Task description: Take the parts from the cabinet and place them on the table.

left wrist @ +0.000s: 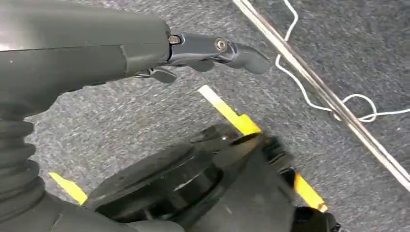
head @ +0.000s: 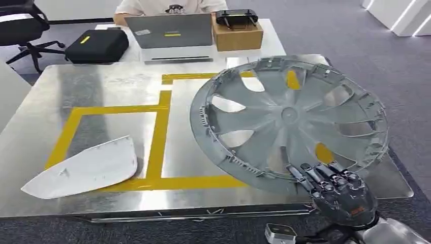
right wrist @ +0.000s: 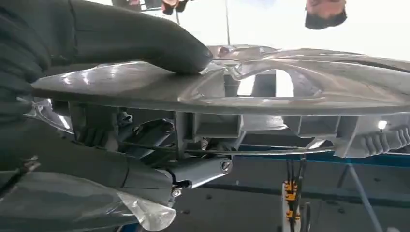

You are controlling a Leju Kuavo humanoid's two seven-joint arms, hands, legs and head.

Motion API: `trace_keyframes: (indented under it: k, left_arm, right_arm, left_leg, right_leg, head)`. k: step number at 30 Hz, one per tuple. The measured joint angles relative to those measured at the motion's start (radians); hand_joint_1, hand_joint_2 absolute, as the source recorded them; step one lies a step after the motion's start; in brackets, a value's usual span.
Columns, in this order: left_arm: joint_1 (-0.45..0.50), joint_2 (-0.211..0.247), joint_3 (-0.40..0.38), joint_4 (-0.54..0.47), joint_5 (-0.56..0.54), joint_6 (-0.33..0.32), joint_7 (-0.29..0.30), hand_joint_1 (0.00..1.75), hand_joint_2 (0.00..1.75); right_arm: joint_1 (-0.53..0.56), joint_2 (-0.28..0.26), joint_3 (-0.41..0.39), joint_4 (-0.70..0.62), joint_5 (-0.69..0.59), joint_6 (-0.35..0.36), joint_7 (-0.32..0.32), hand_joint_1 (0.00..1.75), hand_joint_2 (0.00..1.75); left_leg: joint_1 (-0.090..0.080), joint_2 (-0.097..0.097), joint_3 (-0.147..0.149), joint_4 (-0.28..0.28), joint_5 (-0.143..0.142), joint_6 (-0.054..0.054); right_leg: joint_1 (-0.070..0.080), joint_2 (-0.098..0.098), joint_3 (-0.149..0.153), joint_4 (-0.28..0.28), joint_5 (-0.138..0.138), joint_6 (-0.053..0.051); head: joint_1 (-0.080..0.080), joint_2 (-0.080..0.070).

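Over the steel table (head: 101,81), the right hand (head: 338,190) pinches the grey wheel cover (head: 289,119) by its rim. The left hand (left wrist: 145,43) hangs above carpet, fingers straight, holding nothing.

A wheel cover (head: 288,122) sits right of a flat panel (head: 84,169) on the table (head: 101,86).

Grey wheel cover (head: 289,122), white panel (head: 84,169), yellow tape lines (head: 158,134) on the silver table (head: 101,84).

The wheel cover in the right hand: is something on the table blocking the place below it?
Nothing visible does. The right hand holds the wheel cover by its near rim over bare metal table. The white panel lies apart, on the table's left side.
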Motion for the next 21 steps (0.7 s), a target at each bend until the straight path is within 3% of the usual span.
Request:
trace_keyframes:
  k: [1, 2, 3, 5, 12, 21]
  left_arm:
    - [0.0, 0.0, 0.0, -0.003, 0.0, 0.0, 0.0, 0.0, 1.75]
    - [-0.001, 0.004, 0.0, -0.005, 0.001, 0.002, 0.001, 0.0, 1.75]
    - [0.0, 0.003, 0.0, -0.006, 0.001, 0.003, 0.003, 0.0, 1.75]
    - [0.002, 0.004, 0.0, -0.008, 0.002, 0.005, 0.003, 0.0, 1.75]
    - [0.001, 0.004, 0.0, -0.015, 0.003, 0.008, 0.004, 0.0, 1.75]
    - [0.001, 0.004, 0.0, -0.018, 0.005, 0.01, 0.006, 0.0, 1.75]
  right_arm:
    - [-0.001, 0.001, 0.001, 0.0, 0.0, 0.003, 0.003, 1.75, 1.75]
    - [-0.001, 0.002, 0.001, 0.0, 0.0, 0.005, 0.004, 1.75, 1.75]
    - [0.001, 0.002, 0.001, 0.0, -0.001, 0.007, 0.004, 1.75, 1.75]
    - [0.001, 0.002, 0.006, 0.0, -0.001, 0.01, 0.004, 1.75, 1.75]
    - [0.0, 0.002, 0.014, 0.0, -0.004, 0.018, 0.005, 1.75, 1.75]
    - [-0.001, 0.002, 0.014, 0.0, -0.005, 0.023, 0.006, 1.75, 1.75]
  left_leg:
    - [0.002, 0.001, 0.005, -0.023, -0.005, 0.0]
    - [0.004, 0.002, 0.002, -0.025, -0.001, -0.022]
    - [0.002, 0.002, 0.001, -0.025, -0.003, -0.027]
    - [-0.001, 0.001, 0.0, -0.025, -0.003, -0.019]
    - [-0.005, 0.001, 0.0, -0.024, -0.002, -0.01]
    - [-0.005, 0.001, 0.0, -0.024, -0.001, -0.009]
  right_leg:
    - [0.007, 0.005, -0.005, 0.006, -0.002, 0.003]
    - [0.007, 0.005, -0.012, 0.01, -0.004, 0.0]
    - [0.003, 0.005, -0.014, 0.009, -0.003, 0.002]
    - [0.001, 0.004, -0.013, 0.006, -0.001, 0.005]
    - [-0.003, 0.004, -0.01, -0.001, 0.004, 0.014]
    - [-0.003, 0.004, -0.01, -0.001, 0.005, 0.015]
  head:
    - [0.0, 0.0]
    - [0.0, 0.0]
    - [-0.001, 0.0]
    - [0.0, 0.0]
    - [0.001, 0.0]
    - [0.0, 0.0]
